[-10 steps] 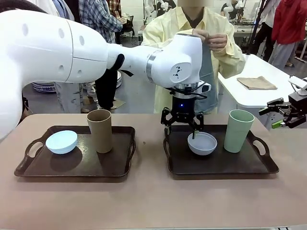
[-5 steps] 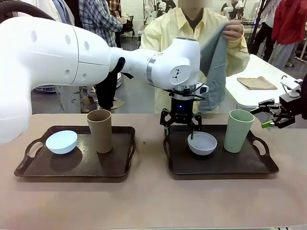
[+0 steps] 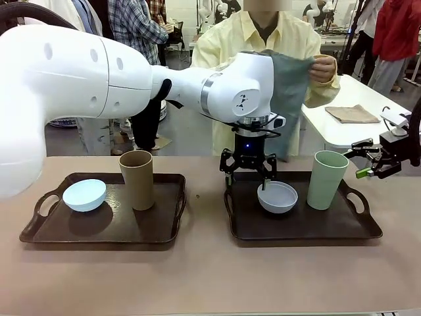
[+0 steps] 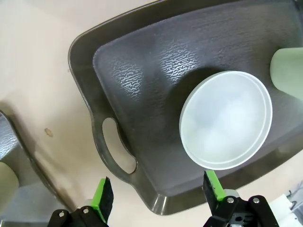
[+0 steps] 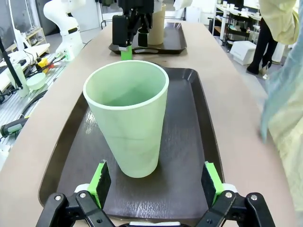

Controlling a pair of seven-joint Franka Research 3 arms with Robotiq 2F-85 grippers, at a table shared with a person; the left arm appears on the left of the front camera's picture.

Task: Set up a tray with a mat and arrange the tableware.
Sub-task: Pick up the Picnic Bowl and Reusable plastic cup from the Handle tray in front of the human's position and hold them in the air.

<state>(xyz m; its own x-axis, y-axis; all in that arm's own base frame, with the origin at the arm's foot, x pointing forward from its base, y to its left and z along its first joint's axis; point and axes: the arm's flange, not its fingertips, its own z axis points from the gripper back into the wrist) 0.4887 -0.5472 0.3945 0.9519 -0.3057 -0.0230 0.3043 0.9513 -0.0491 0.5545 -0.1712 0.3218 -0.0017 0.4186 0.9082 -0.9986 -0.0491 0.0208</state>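
From my station I see the left gripper [image 3: 248,172] hanging over the right tray [image 3: 302,227], jaws spread wide and holding nothing. It sits above the far-left side of the pale grey-white bowl [image 3: 277,197]. In the left wrist view the bowl lies just ahead of one green pad, with the tray's cut-out handle ahead of the other. One fingertip looks very close to the bowl's rim in the front view, but I cannot tell whether it touches. The pale green cup [image 3: 327,180] stands upright on the same tray, just to the right of that bowl. The right gripper [image 3: 363,158] is off to the cup's right, above the tray's right end, turned sideways toward the cup. Its jaws are fully apart and empty. In its wrist view the cup stands between the two green pads but ahead of them, clear of both. The left tray [image 3: 99,230] carries the light blue bowl [image 3: 84,195] and the tan-brown cup [image 3: 137,179] upright just beside it. Both trays rest on the table [image 3: 210,276], apart from each other. Across the table the person's hand [image 3: 323,66] holds up a grey cloth [image 3: 289,85] at chest height, behind the left arm.
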